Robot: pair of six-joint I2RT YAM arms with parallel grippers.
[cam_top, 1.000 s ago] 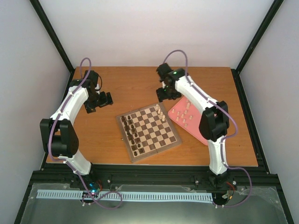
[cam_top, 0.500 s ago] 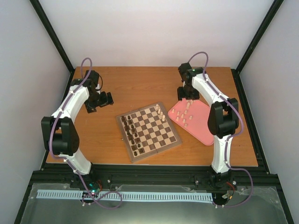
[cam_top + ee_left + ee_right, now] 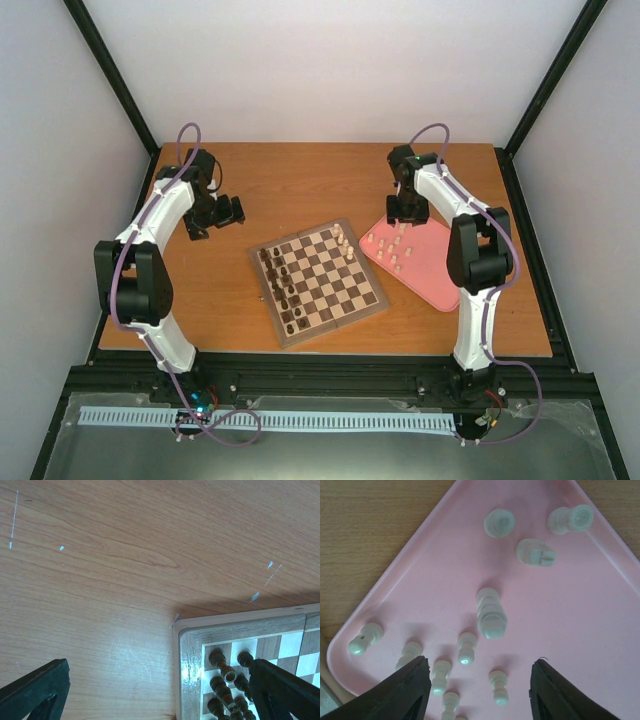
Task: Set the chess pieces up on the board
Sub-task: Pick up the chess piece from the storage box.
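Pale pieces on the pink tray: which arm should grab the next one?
Right, probably. The right pincer hangs open just above the tray and its pieces. The left pincer is across the board, by the dark pieces.

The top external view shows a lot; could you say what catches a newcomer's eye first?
The checkered board sits mid-table, dark pieces lining its left side. Beside it on the right, a pink tray holds scattered pale chess pieces, the open right gripper hovering over its far corner.

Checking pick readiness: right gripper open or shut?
Open. The right gripper has its fingers wide apart above the pink tray, clamping nothing.
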